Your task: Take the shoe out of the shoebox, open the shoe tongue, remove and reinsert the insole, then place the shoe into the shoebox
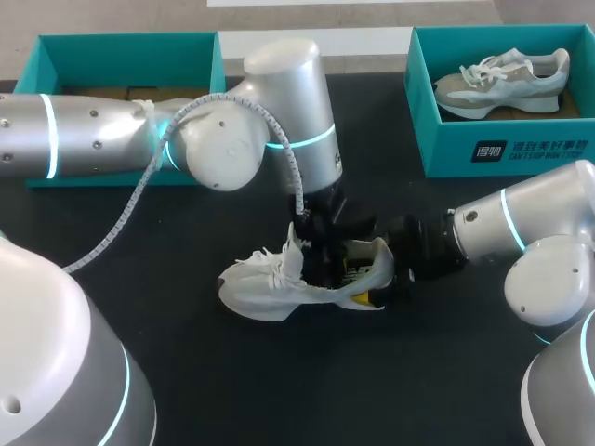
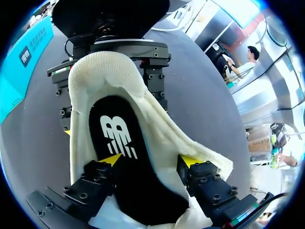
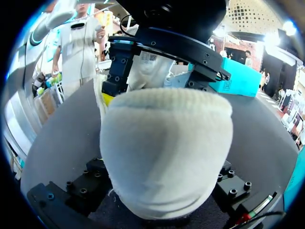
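Counter (image 1: 279, 390): the best room for moving is judged to be near of the shoe.
White sneaker (image 1: 270, 290): mid-counter, toe left. Probably light, with a soft upper and a firmer heel.
Right gripper (image 1: 389, 271): clamped on the heel.
Left gripper (image 2: 150, 161): at the shoe mouth over the black insole (image 2: 119, 136), which is likely floppy. Its hold cannot be told.
Far: left shoebox (image 1: 121, 48) and right shoebox (image 1: 493, 149), whose walls must be cleared.

Shoe (image 1: 270, 290) on table (image 1: 279, 400) centre; left shoebox (image 1: 56, 48) behind, right shoebox (image 1: 483, 153) behind with second shoe (image 1: 502, 82) inside.
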`<state>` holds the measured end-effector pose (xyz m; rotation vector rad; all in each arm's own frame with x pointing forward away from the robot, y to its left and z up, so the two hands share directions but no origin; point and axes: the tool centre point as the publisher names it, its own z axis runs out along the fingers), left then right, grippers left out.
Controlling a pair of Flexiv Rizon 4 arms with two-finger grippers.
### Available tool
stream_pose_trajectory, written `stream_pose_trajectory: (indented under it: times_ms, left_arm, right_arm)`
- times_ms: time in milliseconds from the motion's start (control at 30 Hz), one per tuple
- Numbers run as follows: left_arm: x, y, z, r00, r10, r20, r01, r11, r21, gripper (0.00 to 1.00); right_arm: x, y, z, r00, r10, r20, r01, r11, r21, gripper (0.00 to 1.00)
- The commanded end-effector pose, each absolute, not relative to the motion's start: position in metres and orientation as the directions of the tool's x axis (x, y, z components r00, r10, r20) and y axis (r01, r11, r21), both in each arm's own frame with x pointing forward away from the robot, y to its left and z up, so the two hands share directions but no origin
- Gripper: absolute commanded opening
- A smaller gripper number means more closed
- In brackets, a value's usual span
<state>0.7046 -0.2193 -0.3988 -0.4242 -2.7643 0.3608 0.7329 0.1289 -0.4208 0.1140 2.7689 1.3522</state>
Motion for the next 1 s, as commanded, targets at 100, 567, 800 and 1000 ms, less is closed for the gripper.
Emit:
stream_pose_trajectory:
  times_ms: [100,567,800,1000]
  left_arm:
    - [0.705,-0.223,-0.415,-0.919,0.317,0.235,0.253,0.930,-0.267,0.89]
    - [0.724,-0.222,-0.441,-0.946,0.282,0.161,0.240,0.941,-0.238,0.82]
    - [0.727,-0.221,-0.448,-0.954,0.265,0.141,0.229,0.947,-0.227,0.50]
    - [0.728,-0.219,-0.456,-0.958,0.254,0.134,0.224,0.953,-0.206,0.32]
  right_arm:
    - [0.733,0.130,-0.423,-0.995,0.095,-0.022,0.042,0.615,0.787,0.00]
    - [0.733,0.130,-0.423,-0.995,0.095,-0.022,0.042,0.615,0.787,0.00]
    - [0.733,0.130,-0.423,-0.995,0.095,-0.022,0.042,0.615,0.787,0.00]
    - [0.733,0.130,-0.423,-0.995,0.095,-0.022,0.042,0.615,0.787,0.00]
